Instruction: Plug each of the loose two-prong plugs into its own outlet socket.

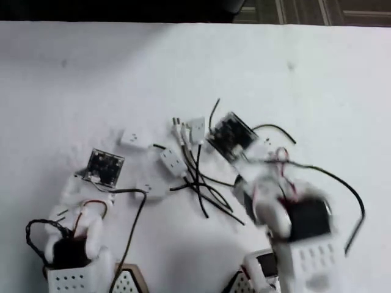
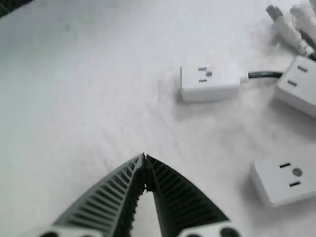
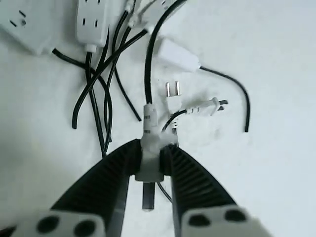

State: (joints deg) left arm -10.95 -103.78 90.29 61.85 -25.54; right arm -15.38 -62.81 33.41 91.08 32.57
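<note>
**A:** Where does the plug lie relative to your fingers?

**B:** My right fingers [image 3: 118, 173] are clamped on a white plug [image 3: 150, 148]. Its long axis runs straight along them. Its black cord [image 3: 147, 74] leaves the far end, toward the outlet sockets [image 3: 94, 19] beyond. A dark stub [image 3: 147, 197] pokes out toward my wrist, and I cannot tell whether it is the prongs.

**A:** And the other arm?

**B:** My left fingers [image 2: 118, 192] are pressed together, gripping nothing, over bare table [image 2: 74, 98]. A socket [image 2: 210, 81] lies ahead of them, slots facing up. I judge the plug may need turning before it goes in.
</note>
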